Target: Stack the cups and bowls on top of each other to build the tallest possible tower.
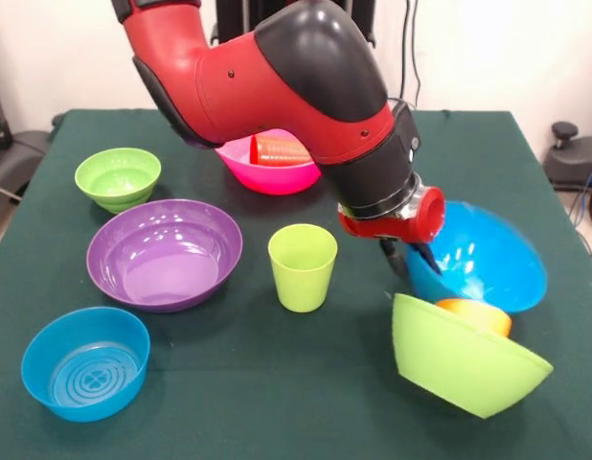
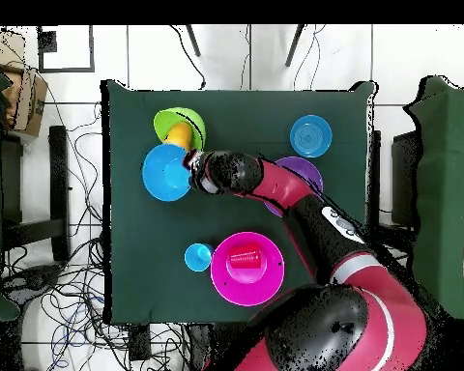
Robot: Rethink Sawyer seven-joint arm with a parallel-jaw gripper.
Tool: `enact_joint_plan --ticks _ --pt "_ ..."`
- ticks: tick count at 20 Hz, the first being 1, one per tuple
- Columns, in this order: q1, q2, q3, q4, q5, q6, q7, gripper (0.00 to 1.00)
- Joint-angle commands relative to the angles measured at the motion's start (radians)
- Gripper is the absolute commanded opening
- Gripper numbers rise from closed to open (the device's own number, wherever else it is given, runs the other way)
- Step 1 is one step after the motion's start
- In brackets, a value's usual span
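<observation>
Front view shows the gripper (image 1: 411, 261) clamped on the rim of the large blue bowl (image 1: 488, 257), which is tipped on its side; just below it lie the orange cup (image 1: 476, 314) and the tilted large lime green bowl (image 1: 459, 356).

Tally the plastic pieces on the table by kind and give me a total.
Cups: 4 (orange cup, red cup, lime green cup, light blue cup)
Bowls: 6 (pink bowl, purple bowl, large blue bowl, large lime green bowl, small lime green bowl, small blue bowl)
Total: 10
</observation>
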Motion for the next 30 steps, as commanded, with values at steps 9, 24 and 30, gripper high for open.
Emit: enact_joint_plan --ticks 9,24,30 --pt "-0.25 0.165 0.334 0.077 -0.16 0.014 -0.306 0.0" --pt "-0.193 0.039 0.289 0.048 -0.198 0.143 -0.201 0.0" --pt "-0.17 -0.022 0.285 0.039 -0.186 0.174 -0.179 0.0"
